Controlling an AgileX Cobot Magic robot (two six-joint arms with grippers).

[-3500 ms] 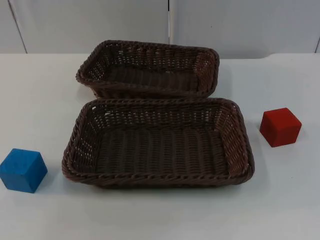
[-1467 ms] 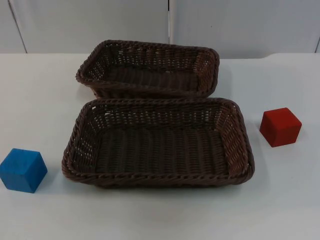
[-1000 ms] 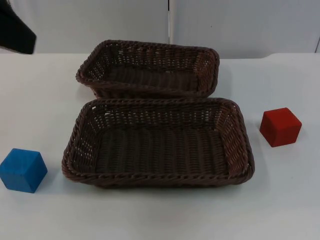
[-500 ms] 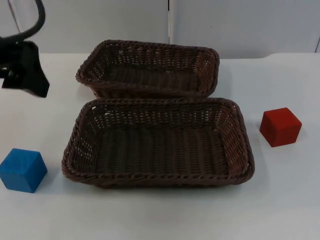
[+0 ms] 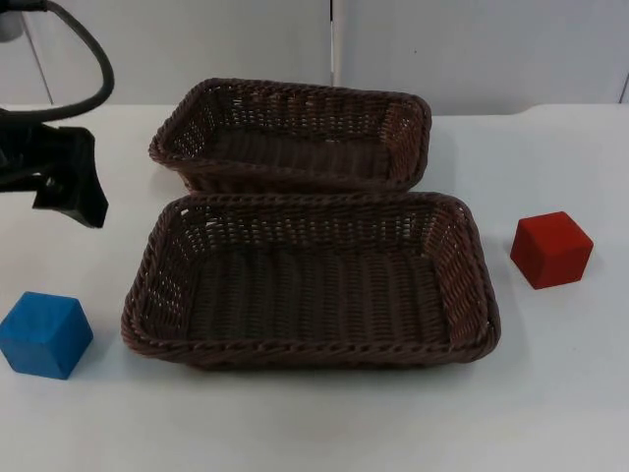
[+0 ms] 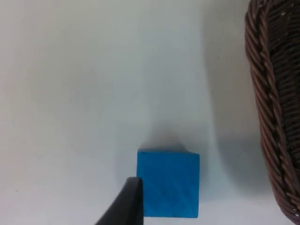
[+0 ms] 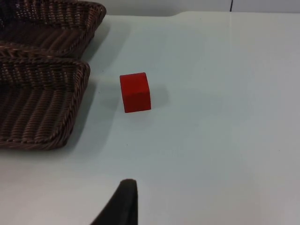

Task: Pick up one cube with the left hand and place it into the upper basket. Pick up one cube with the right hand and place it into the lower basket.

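Observation:
A blue cube (image 5: 44, 334) sits on the white table at the front left, beside the lower basket (image 5: 305, 351). My left gripper (image 5: 71, 187) hangs above the table behind this cube, left of both baskets. In the left wrist view the blue cube (image 6: 168, 183) lies just ahead of the gripper, with the lower basket's rim (image 6: 274, 117) beside it. A red cube (image 5: 550, 249) rests right of the lower basket. The upper basket (image 5: 295, 89) stands behind the lower one; nothing lies in either. My right gripper (image 7: 123, 201) waits well back from the red cube (image 7: 135, 92).
The two brown wicker baskets touch each other in the table's middle. Bare white table lies around both cubes. A grey partition wall closes off the far edge. The right wrist view has the upper basket (image 7: 56, 9) and lower basket (image 7: 47, 63) beside the red cube.
My left arm has come in from the upper left and moved down and forward towards the blue cube. Cubes and baskets have stayed put.

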